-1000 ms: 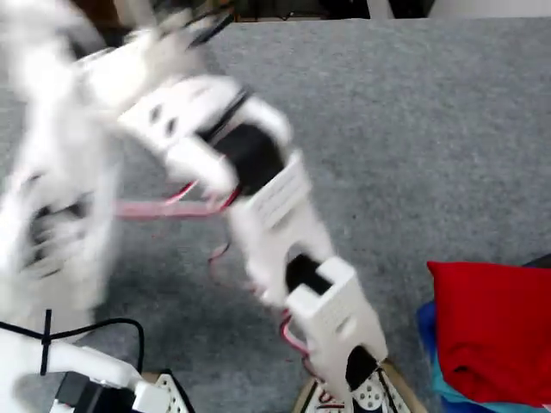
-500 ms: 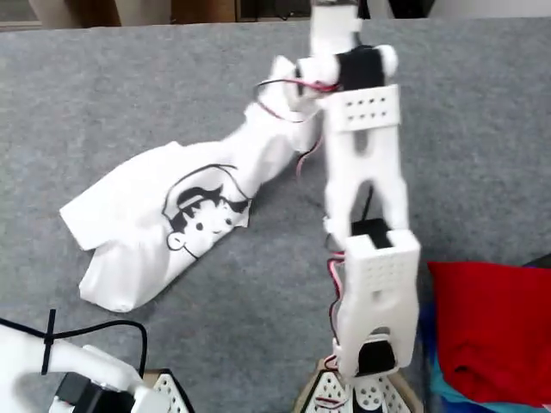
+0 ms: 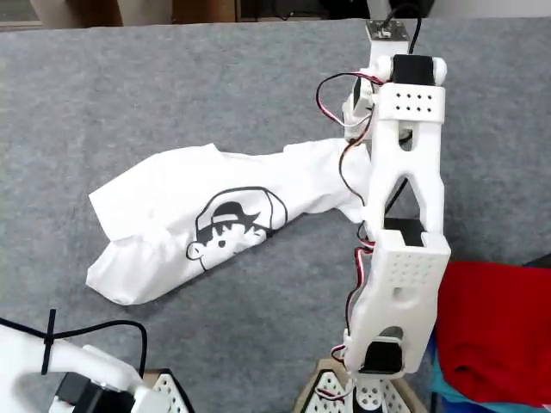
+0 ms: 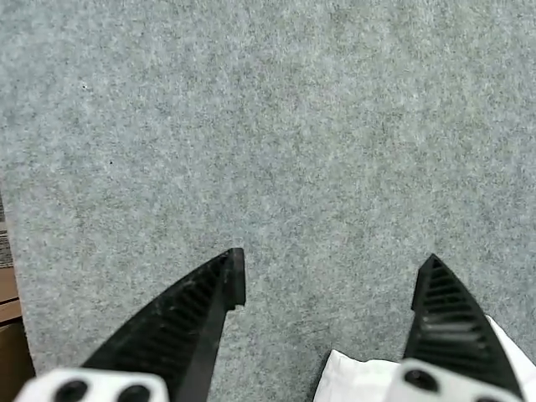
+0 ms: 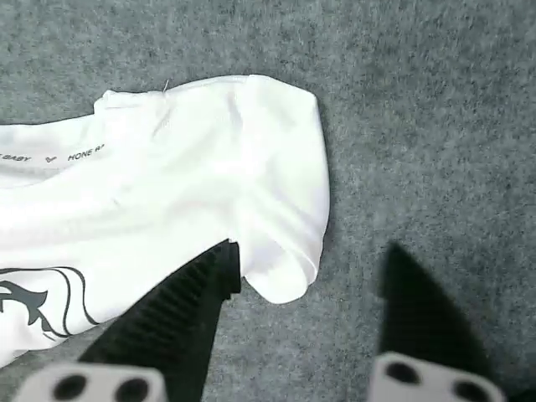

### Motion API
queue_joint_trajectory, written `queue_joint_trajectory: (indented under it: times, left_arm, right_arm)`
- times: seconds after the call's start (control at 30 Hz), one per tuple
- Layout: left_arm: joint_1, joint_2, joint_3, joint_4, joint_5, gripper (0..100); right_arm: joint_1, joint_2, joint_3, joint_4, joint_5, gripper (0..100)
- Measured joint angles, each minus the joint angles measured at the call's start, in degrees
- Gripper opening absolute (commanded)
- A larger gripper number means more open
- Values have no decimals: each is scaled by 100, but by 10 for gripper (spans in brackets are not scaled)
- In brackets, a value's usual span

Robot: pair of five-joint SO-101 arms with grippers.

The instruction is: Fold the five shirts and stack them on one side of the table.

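A white shirt [image 3: 198,219] with a black cartoon print lies crumpled and unfolded on the grey table, left of centre. Its sleeve [image 5: 276,193] lies under my right gripper [image 5: 311,260], which hovers open above it with nothing held. The right arm [image 3: 400,198] stretches from the front edge toward the back of the table. My left gripper [image 4: 335,260] is open over bare grey felt, with a bit of white cloth [image 4: 356,378] at its base. A stack of folded shirts [image 3: 492,331], red on top and blue below, sits at the front right.
The grey felt table [image 3: 172,95] has free room at the back left and back right. The left arm's white base and black cable [image 3: 82,366] sit at the front left corner. The stack lies close beside the right arm's base.
The right arm swung the white shirt across the table, let go of it and moved to the right. The shirt now lies spread out, shifted right.
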Motion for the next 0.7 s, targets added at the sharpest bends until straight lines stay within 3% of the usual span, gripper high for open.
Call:
queue_joint_trajectory:
  times: [0.17, 0.33, 0.57, 0.7]
  left_arm:
    - [0, 0, 0, 0, 0, 325]
    - [0, 0, 0, 0, 0, 325]
    - [-545, 0, 105, 0, 0, 325]
    - [-1081, 0, 246, 0, -53, 325]
  right_arm:
    - [-571, -220, 9, 0, 18, 263]
    - [-2048, -1002, 9, -97, -290, 193]
    - [-4176, -949, 53, -1319, -598, 183]
    - [-4914, -246, 53, -2084, -721, 183]
